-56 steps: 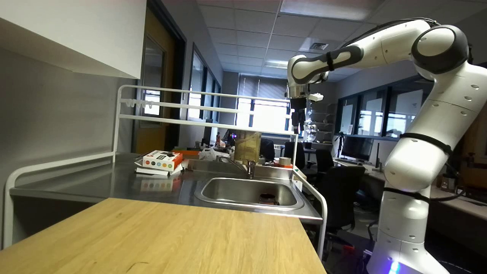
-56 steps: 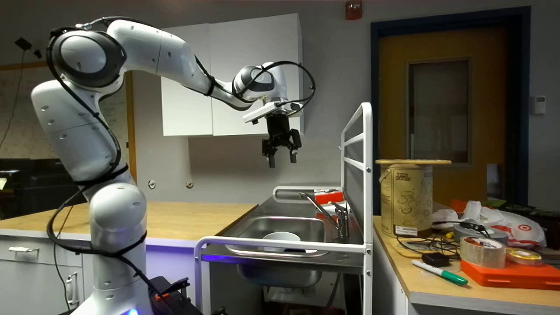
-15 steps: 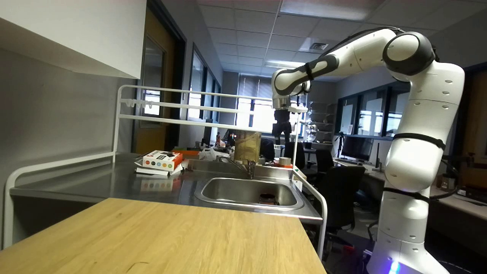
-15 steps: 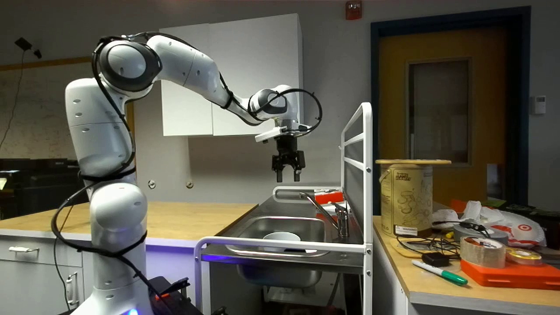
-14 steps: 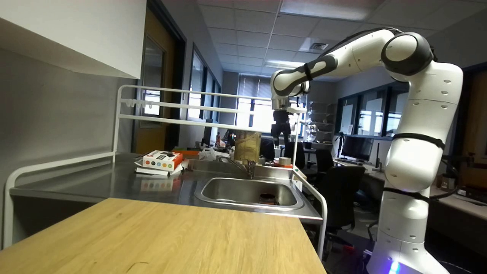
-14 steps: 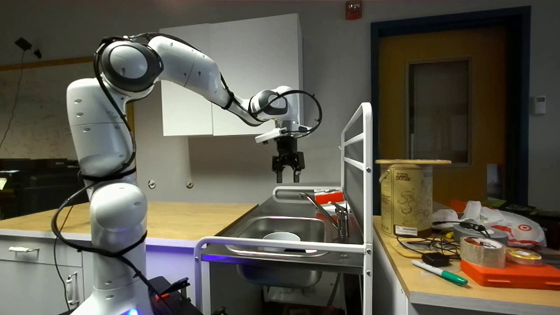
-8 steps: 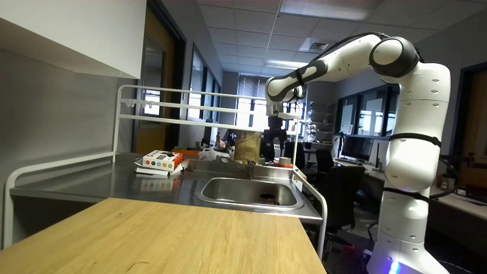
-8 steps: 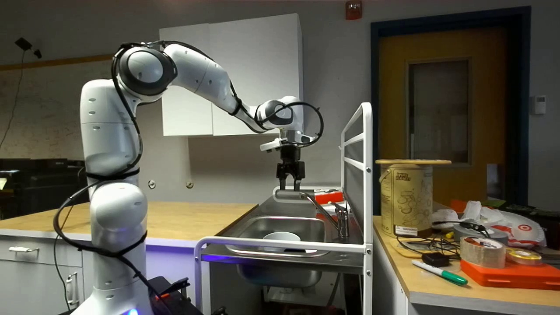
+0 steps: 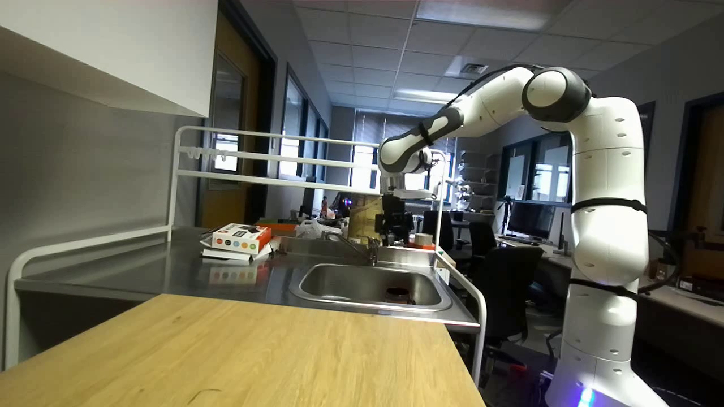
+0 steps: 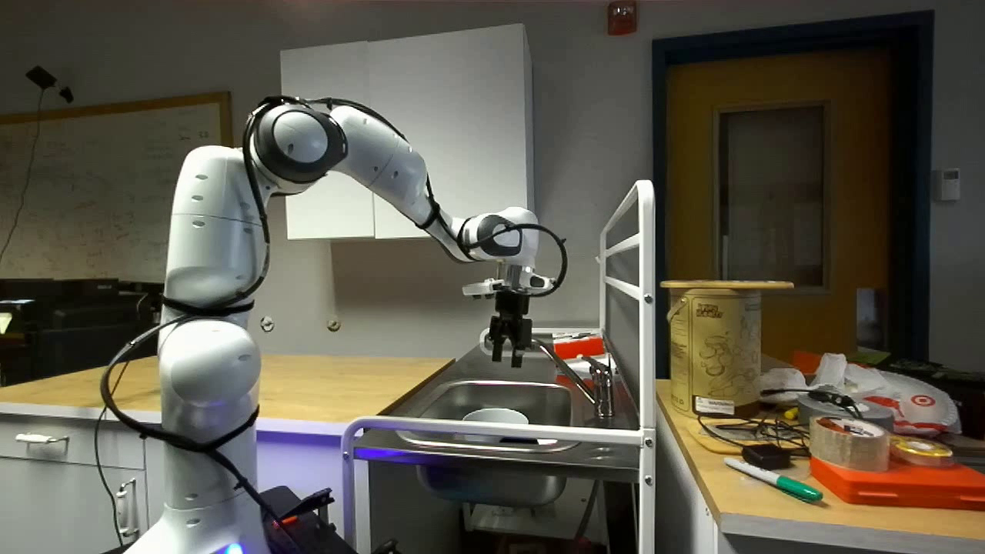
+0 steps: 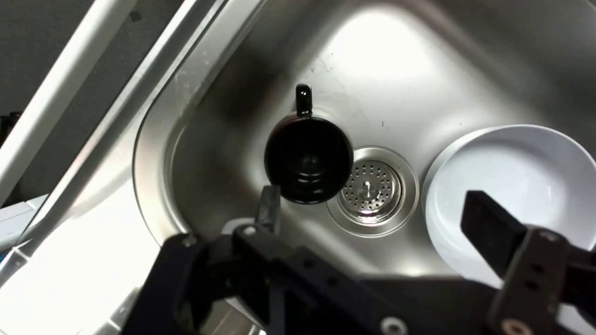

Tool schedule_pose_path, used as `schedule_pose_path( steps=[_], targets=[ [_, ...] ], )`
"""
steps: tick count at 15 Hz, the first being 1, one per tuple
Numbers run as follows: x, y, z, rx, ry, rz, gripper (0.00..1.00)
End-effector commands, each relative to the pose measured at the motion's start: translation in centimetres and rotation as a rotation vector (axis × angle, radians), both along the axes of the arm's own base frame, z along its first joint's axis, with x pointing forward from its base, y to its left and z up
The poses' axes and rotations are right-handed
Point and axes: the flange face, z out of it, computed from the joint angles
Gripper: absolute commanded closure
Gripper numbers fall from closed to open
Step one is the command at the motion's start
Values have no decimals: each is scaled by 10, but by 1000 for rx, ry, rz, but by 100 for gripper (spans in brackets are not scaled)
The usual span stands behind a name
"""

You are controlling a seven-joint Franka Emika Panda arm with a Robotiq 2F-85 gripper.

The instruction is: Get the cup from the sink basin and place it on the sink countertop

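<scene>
The cup, dark with a handle, stands upright in the sink basin beside the drain in the wrist view. It also shows low in the basin in an exterior view. My gripper is open and empty, its fingers wide apart. One fingertip overlaps the cup's edge in the wrist view, the other overlaps a white bowl. In both exterior views the gripper points down, well above the basin and touching nothing. The grey steel sink countertop extends left of the basin.
The white bowl sits in the basin near the cup. A faucet stands at the basin's edge. The white rack frame rises beside the sink. Boxes lie on the countertop. A wooden tabletop adjoins it.
The arm has moved further over the sink and my gripper has come down towards the basin, turning about its axis in the last second. The cup and bowl have not moved.
</scene>
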Motion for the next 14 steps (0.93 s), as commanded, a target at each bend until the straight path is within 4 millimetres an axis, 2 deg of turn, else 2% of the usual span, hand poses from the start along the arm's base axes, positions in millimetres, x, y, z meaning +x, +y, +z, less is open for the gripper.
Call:
schedule_pose_path(
  steps=[1, 9, 14],
  targets=[
    [6, 3, -31, 26, 33, -73, 0],
    [14, 2, -100, 166, 130, -171, 0],
    [12, -17, -136, 193, 167, -238, 0]
  ],
)
